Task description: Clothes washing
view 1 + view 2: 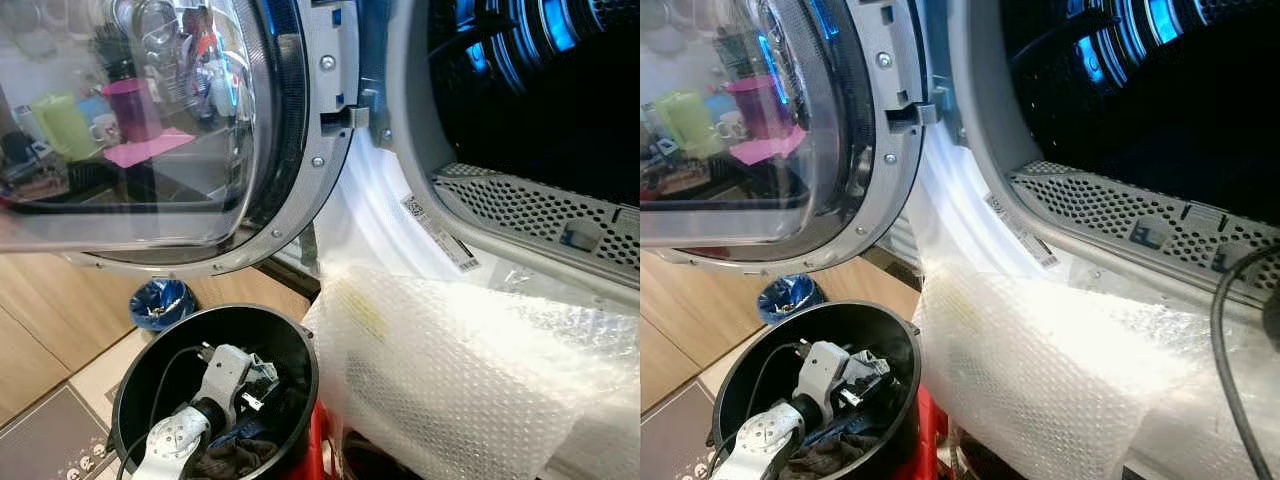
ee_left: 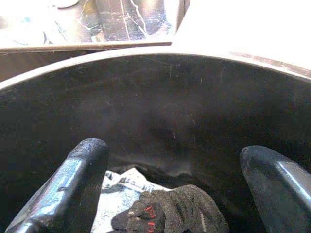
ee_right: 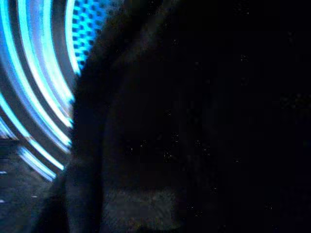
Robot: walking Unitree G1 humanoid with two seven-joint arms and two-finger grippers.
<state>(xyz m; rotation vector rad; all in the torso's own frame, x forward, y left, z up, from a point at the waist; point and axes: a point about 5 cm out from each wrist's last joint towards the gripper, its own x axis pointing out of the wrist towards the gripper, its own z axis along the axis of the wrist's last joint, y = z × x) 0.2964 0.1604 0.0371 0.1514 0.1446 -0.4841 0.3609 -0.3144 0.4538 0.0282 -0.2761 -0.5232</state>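
While the washer door stands swung open, the scene is set down view by view.

Left eye view – bucket: a black bucket is seen at 7 o'clock of the frame, below the open door, with the left arm reaching down into it.
Left eye view – left gripper: the left gripper is sunk inside the bucket, over a dark heap of clothes at the bottom.
Left eye view – drum: the drum opening lies at 1 o'clock from the bucket, higher and well apart; bubble wrap is draped over the sill between them.

Right eye view – room: the bucket rim is seen just beside the bubble wrap's edge at 3 o'clock, so any lift is judged to need a rise straight up before a swing toward the drum. A black cable hangs at the right edge.

Left wrist view – fingers: the two black fingers are spread wide, with nothing between them.
Left wrist view – target: a dark sock with red marks lies between the fingertips and just beyond them, beside a pale cloth; its long axis runs roughly across the gap. The bucket wall rises close behind.

Right wrist view – right gripper: blue-lit drum ribs are made out, so the right arm is judged to be inside the drum; whether its fingers are apart cannot be told in the dark.

Nearer arm: the left, by far.
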